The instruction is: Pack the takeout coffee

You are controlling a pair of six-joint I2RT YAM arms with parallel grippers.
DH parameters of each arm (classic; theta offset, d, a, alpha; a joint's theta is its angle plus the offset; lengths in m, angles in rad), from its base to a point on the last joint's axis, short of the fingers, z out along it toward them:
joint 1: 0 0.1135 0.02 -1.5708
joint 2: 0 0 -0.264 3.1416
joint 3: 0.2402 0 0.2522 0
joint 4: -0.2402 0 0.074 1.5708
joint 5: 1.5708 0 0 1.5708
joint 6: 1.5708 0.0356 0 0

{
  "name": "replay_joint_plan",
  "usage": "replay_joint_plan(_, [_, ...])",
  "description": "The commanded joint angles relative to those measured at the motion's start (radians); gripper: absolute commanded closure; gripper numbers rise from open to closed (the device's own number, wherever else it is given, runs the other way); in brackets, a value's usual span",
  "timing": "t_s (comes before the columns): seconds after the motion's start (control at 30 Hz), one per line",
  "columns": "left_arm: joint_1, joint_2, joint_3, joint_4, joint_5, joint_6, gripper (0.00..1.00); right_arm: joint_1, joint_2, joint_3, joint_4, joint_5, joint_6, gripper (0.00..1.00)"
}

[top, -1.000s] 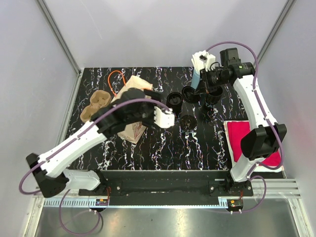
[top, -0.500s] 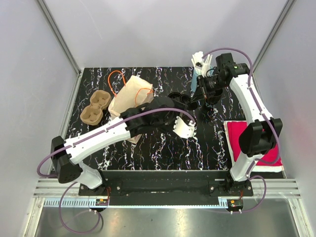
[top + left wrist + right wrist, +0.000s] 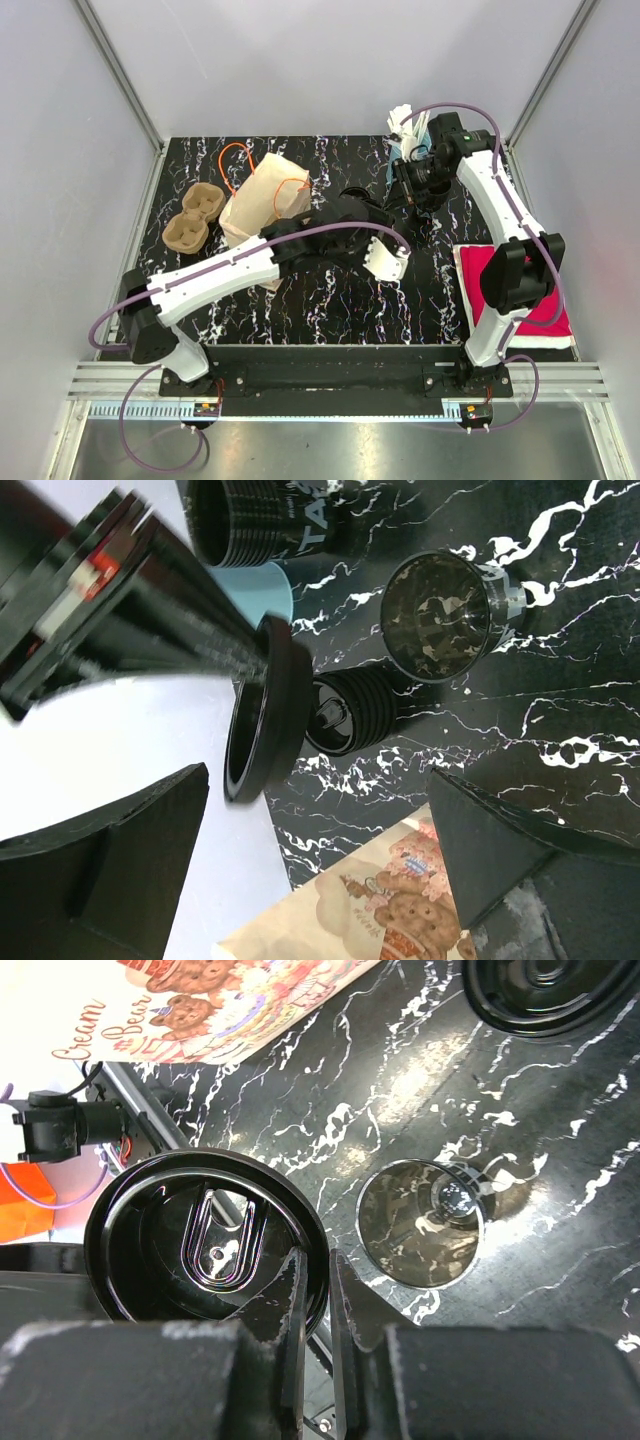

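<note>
My right gripper [image 3: 318,1290] is shut on the rim of a black coffee lid [image 3: 190,1240], held in the air over the table. Just right of it and below stands an open black cup [image 3: 420,1222]. In the left wrist view the same lid [image 3: 262,720] hangs edge-on above a stack of black lids [image 3: 352,712], with an open cup [image 3: 440,615] beyond. My left gripper [image 3: 320,880] is wide open with nothing between its fingers [image 3: 110,865]. In the top view it [image 3: 388,262] hovers mid-table, near the right gripper [image 3: 408,190]. The printed paper bag [image 3: 258,195] lies at the left.
One brown pulp cup carrier sits left of the bag. A red cloth [image 3: 500,285] lies at the right edge. The stack of black lids [image 3: 545,995] rests on the marble table [image 3: 330,300]. Another black cup [image 3: 260,525] and a light blue object [image 3: 255,585] stand at the back.
My left arm has swung right, from over the paper bag to the cups at mid-table, still open. The right gripper has shifted a little with the lid in it.
</note>
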Motion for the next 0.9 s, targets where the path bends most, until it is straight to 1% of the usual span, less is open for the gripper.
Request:
replay_joint_plan(0.0, [-0.010, 0.027, 0.047, 0.068, -0.047, 0.023, 0.01, 0.030, -0.025, -0.006, -0.004, -0.015, 0.010, 0.85])
replay_joint_plan(0.17, [-0.011, 0.047, 0.051, 0.074, -0.058, 0.031, 0.02, 0.040, -0.031, -0.015, -0.003, -0.011, 0.010, 0.86])
replay_joint_plan(0.23, [-0.013, 0.053, 0.053, 0.075, -0.064, 0.035, 0.05, 0.044, -0.034, -0.013, -0.003, -0.009, 0.012, 0.86])
replay_joint_plan(0.27, [-0.014, 0.055, 0.051, 0.077, -0.067, 0.035, 0.09, 0.046, -0.034, -0.013, -0.003, -0.009, 0.013, 0.85])
replay_joint_plan(0.33, [-0.016, 0.061, 0.054, 0.077, -0.068, 0.034, 0.13, 0.049, -0.035, -0.015, -0.003, -0.006, 0.012, 0.86])
replay_joint_plan(0.37, [-0.014, 0.062, 0.054, 0.078, -0.068, 0.035, 0.16, 0.052, -0.037, -0.016, -0.003, -0.006, 0.012, 0.85])
replay_joint_plan(0.4, [-0.014, 0.067, 0.054, 0.078, -0.068, 0.034, 0.23, 0.053, -0.039, -0.016, -0.004, -0.003, 0.010, 0.86])
replay_joint_plan(0.47, [-0.016, 0.069, 0.053, 0.080, -0.068, 0.029, 0.31, 0.053, -0.039, -0.018, -0.003, -0.002, 0.010, 0.85])
replay_joint_plan(0.5, [-0.016, 0.072, 0.054, 0.080, -0.068, 0.029, 0.40, 0.055, -0.039, -0.018, -0.003, 0.000, 0.012, 0.86])
replay_joint_plan(0.53, [-0.016, 0.072, 0.054, 0.080, -0.065, 0.026, 0.44, 0.055, -0.040, -0.018, -0.003, 0.000, 0.012, 0.85])
replay_joint_plan(0.6, [-0.017, 0.076, 0.054, 0.080, -0.065, 0.023, 0.51, 0.056, -0.037, -0.016, -0.003, 0.002, 0.010, 0.85])
replay_joint_plan(0.7, [-0.022, 0.081, 0.054, 0.080, -0.065, 0.018, 0.52, 0.055, -0.035, -0.015, -0.003, 0.002, 0.010, 0.86])
replay_joint_plan(0.73, [-0.025, 0.082, 0.054, 0.078, -0.064, 0.018, 0.60, 0.056, -0.035, -0.015, -0.003, 0.003, 0.010, 0.85])
replay_joint_plan(0.8, [-0.025, 0.087, 0.056, 0.077, -0.067, 0.014, 0.65, 0.055, -0.037, -0.013, -0.003, 0.005, 0.010, 0.85])
replay_joint_plan(0.83, [-0.028, 0.088, 0.057, 0.077, -0.068, 0.012, 0.74, 0.055, -0.039, -0.010, -0.003, 0.006, 0.010, 0.85])
replay_joint_plan(0.87, [-0.028, 0.090, 0.057, 0.077, -0.068, 0.006, 0.76, 0.055, -0.042, -0.009, -0.003, 0.008, 0.010, 0.85])
